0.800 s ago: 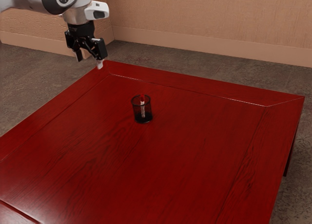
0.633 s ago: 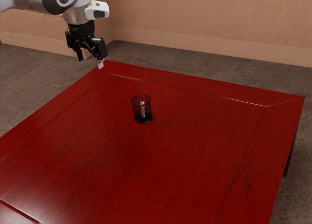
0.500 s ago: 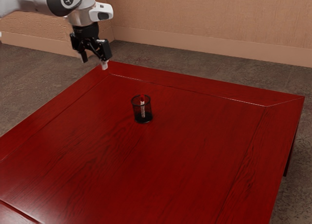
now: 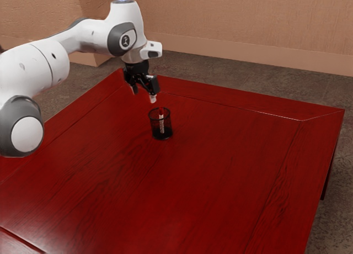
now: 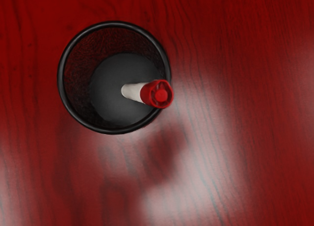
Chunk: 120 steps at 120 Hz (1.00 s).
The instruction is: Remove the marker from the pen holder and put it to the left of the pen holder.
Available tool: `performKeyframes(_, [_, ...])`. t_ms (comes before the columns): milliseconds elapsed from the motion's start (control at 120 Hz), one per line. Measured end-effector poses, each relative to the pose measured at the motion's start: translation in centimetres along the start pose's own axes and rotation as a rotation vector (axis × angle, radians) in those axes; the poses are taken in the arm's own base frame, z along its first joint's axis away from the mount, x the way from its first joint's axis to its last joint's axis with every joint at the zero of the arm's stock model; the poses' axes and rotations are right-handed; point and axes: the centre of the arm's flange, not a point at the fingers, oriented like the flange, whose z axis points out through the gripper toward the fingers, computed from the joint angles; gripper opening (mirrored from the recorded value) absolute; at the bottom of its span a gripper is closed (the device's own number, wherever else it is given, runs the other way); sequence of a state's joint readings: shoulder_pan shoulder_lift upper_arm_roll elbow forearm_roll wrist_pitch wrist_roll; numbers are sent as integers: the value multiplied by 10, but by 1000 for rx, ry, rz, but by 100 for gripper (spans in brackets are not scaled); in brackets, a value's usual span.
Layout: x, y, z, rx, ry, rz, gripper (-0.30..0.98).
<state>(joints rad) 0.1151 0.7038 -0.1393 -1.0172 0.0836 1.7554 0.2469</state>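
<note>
Red cap over black rim: marker waits in its holder

Red at the cap and white along the barrel, the marker [image 5: 159,94] stands tilted inside the pen holder [image 5: 114,24], its capped end reaching over the rim. The holder is a round cup with a smooth, thick black lip, mesh-like walls and a dark flat bottom. Near and above it hangs the gripper [image 4: 144,95], its two fingers spread wide with nothing between them. This looks like the approach, with grasp, lift and placing all to come. The next move likely calls for centring over the cap, matching its lean, then lowering and closing clear of the lip. Beneath lies the table [image 4: 215,176], glossy red wood with dark, wavy grain and pale sheen.
</note>
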Motion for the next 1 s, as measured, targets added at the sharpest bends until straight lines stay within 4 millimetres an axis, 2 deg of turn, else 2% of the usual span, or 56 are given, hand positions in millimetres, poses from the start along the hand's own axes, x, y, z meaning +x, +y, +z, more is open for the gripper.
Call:
performKeyframes(108, [10, -3, 24, 0, 18, 44, 69])
performKeyframes(275, [25, -8, 50, 7, 62, 104, 69])
performKeyframes(467, [35, 0, 82, -5, 77, 175, 69])
performKeyframes(675, [37, -1, 93, -2, 81, 219, 67])
performKeyframes(742, [37, -2, 93, -1, 83, 230, 58])
performKeyframes(892, [38, -2, 93, 1, 87, 249, 22])
performKeyframes(1000, [38, -3, 93, 4, 87, 260, 7])
